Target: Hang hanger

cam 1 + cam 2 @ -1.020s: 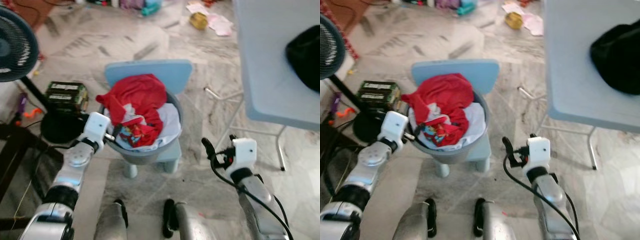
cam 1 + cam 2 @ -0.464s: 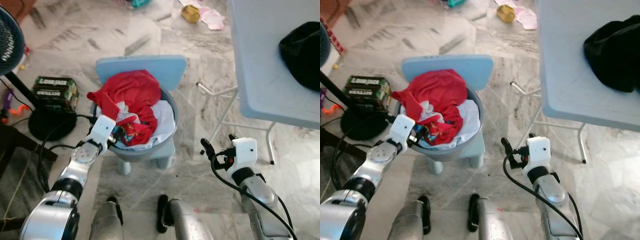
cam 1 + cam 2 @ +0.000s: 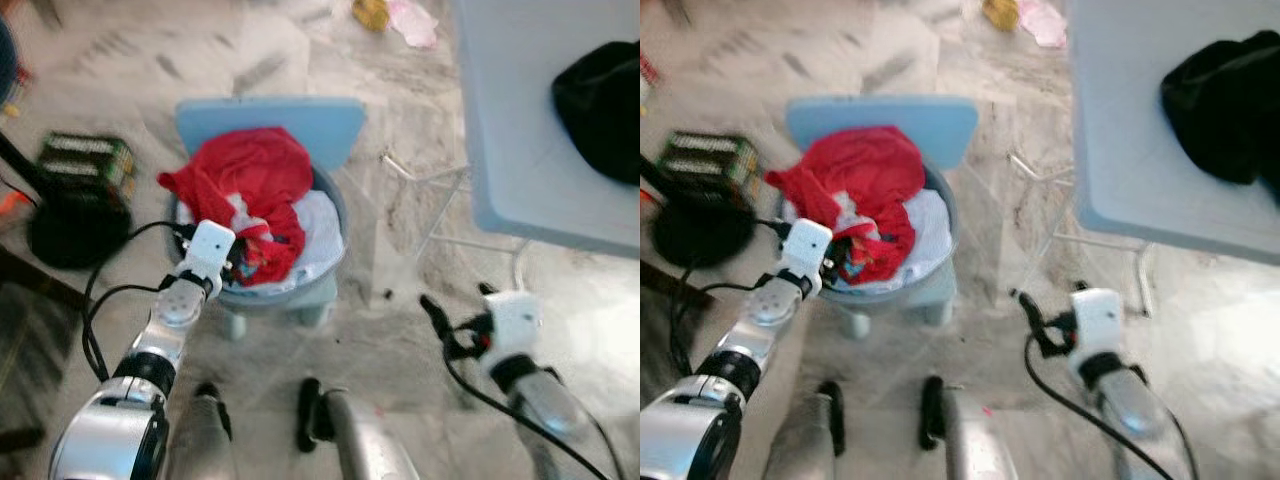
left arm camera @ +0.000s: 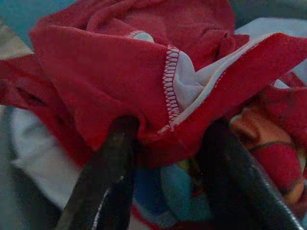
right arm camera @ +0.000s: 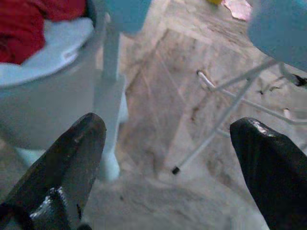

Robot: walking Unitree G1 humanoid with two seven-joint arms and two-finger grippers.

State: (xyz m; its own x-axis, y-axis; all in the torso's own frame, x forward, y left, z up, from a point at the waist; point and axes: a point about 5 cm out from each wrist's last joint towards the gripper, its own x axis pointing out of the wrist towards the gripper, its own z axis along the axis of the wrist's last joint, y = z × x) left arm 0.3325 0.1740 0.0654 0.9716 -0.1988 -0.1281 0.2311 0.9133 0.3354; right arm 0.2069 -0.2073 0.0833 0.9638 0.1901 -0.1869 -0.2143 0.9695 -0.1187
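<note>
Reach step: left gripper (image 4: pixel 163 158), fingers apart, pokes into red cloth (image 3: pixel 255 170) in basin (image 3: pixel 335 205) frame center-left; right gripper (image 5: pixel 168 158) open, idle; next close and lift.

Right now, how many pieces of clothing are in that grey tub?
2 can be told apart: a red garment heaped on top and a white cloth at the tub's right side. More may lie underneath.
</note>
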